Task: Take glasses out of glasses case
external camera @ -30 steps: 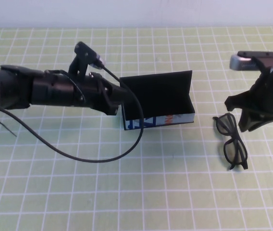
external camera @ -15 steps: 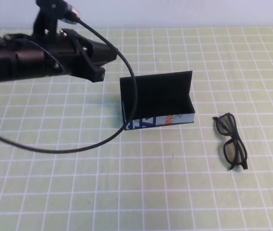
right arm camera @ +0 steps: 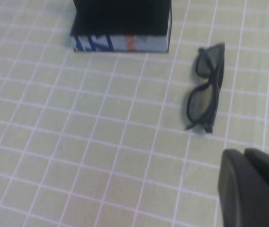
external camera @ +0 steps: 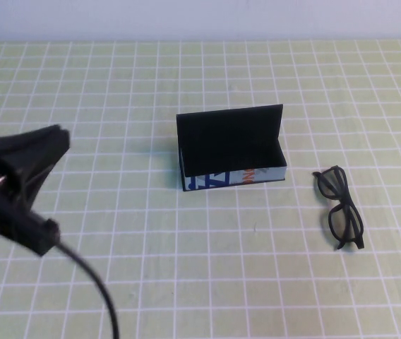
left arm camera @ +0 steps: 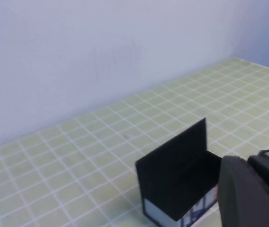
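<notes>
The black glasses [external camera: 339, 207] lie flat on the mat, right of the glasses case [external camera: 234, 177] and apart from it. The case stands open, its lid upright at the back, its inside dark. My left gripper [external camera: 56, 138] hovers at the near left, well clear of the case, fingers together and holding nothing. In the left wrist view the case [left arm camera: 172, 177] sits just beyond the left gripper [left arm camera: 253, 189]. The right gripper [right arm camera: 248, 184] is shut and empty, hanging some way back from the glasses [right arm camera: 206, 87] and the case [right arm camera: 120, 42]. It is outside the high view.
A black cable [external camera: 94, 289] trails from the left arm down past the near edge. A green gridded mat [external camera: 186, 268] covers the table, and a pale wall [left arm camera: 101, 56] runs along the far side.
The left arm has swung away from the case, up and to the left. The right arm has left the high view and its gripper has shut. Glasses and case have not moved.
</notes>
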Controlling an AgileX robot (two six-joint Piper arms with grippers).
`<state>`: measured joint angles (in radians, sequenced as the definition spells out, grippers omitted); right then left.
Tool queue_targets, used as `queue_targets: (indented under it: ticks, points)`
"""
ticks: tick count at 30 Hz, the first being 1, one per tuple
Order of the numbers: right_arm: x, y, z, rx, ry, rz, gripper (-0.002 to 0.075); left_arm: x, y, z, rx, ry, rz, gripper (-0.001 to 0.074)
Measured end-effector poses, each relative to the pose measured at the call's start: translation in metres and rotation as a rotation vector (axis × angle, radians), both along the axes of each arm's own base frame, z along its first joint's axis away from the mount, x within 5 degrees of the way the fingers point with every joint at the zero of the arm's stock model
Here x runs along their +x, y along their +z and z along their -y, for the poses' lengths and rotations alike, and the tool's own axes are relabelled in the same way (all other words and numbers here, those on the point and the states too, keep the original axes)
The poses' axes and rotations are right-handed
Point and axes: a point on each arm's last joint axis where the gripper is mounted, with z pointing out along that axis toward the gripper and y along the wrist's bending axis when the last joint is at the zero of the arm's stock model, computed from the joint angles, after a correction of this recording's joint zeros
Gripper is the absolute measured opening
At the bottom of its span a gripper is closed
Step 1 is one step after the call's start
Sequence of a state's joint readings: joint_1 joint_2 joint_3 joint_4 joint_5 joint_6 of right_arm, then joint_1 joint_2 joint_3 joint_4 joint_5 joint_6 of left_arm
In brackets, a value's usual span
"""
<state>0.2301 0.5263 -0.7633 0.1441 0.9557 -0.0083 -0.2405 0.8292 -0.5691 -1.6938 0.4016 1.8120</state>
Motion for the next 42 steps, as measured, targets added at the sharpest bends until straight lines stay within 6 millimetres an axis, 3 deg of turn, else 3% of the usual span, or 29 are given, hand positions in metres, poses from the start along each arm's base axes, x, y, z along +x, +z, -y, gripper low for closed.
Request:
queue_targets:
  ticks: [7,11,20,30,42]
  points:
    - [-0.028,-0.011,0.005,0.057,0.015,0.211,-0.0016,-0.09,-0.021,-0.045,-0.118,0.257,0.236,-0.0004]
    - [-0.022,-0.025,0.002,0.075,0.03,0.261,-0.0016,-0.116,-0.047,-0.065,-0.198,0.393,0.32,-0.0004]
    - [-0.001,-0.049,0.004,0.149,-0.069,0.431,-0.0016,-0.098,-0.086,-0.063,-0.163,0.428,0.134,-0.0004]
    - [0.003,-0.055,0.006,0.16,-0.101,0.465,-0.0016,-0.088,-0.132,-0.06,-0.074,0.434,-0.048,-0.0004]
    - [0.003,-0.055,0.006,0.159,-0.1,0.466,-0.0016,-0.088,-0.134,-0.06,-0.073,0.432,-0.058,-0.0004]
